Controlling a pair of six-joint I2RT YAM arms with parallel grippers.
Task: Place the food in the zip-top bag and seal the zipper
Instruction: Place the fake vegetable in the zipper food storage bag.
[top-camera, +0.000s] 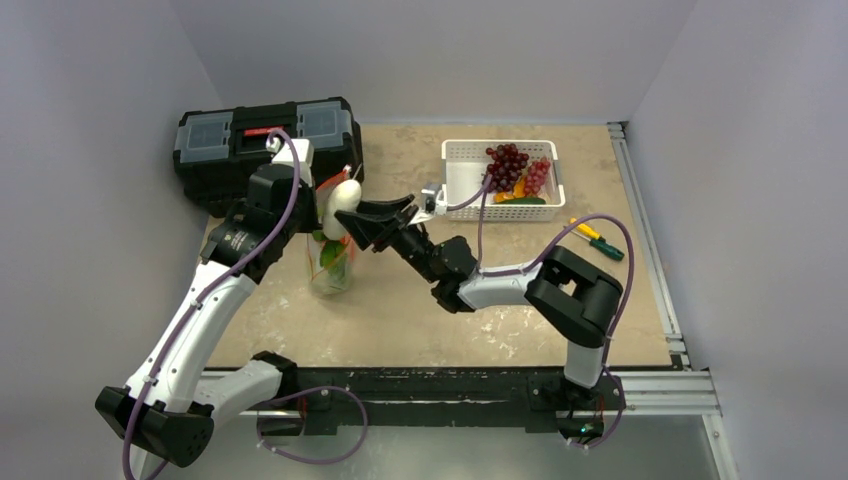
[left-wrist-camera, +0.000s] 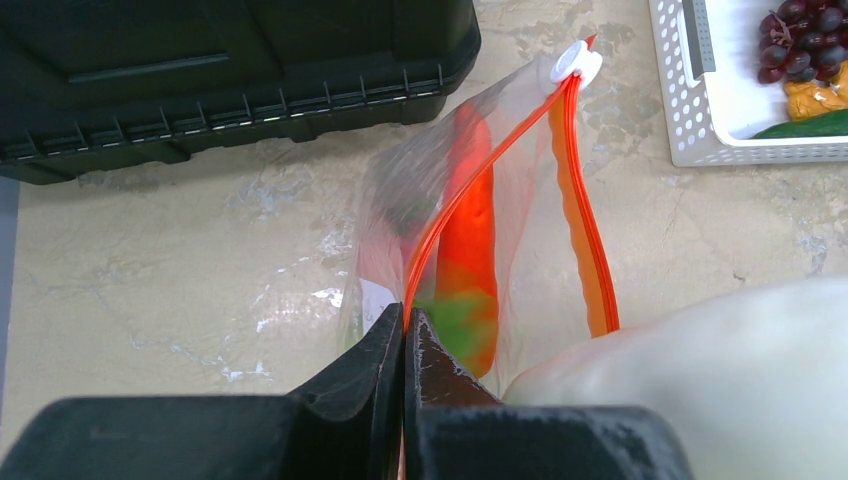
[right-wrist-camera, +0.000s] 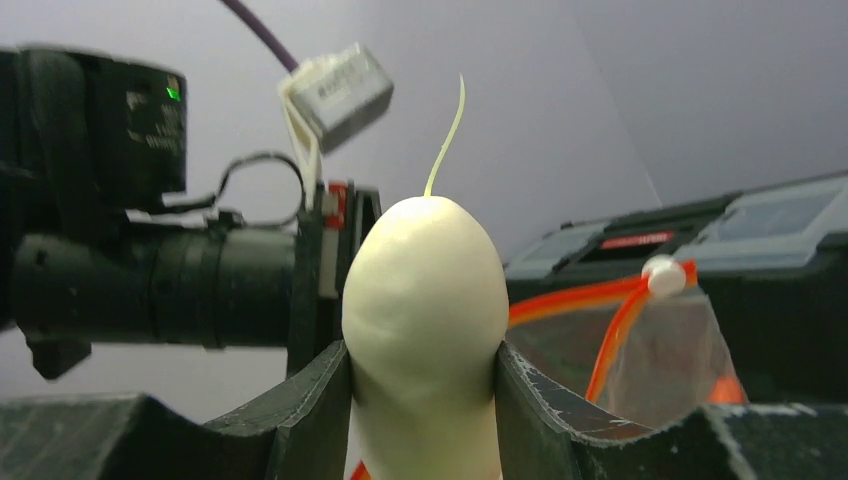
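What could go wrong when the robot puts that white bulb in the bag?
1. The bag has a narrow mouth between the two sides of its zipper. The white bulb in the right gripper looks wide, so it might catch on the rim and drop outside.
2. The left gripper pinches only one thin edge of the bag. A push from the bulb could tug that edge loose or tip the bag.

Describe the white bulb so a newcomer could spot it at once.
Find the black toolbox at the far left of the table. Just off its near right corner, the right gripper clamps the white bulb beside the clear bag. It is the only plain cream, egg-shaped piece with a thin stalk; the grapes in the basket are purple.
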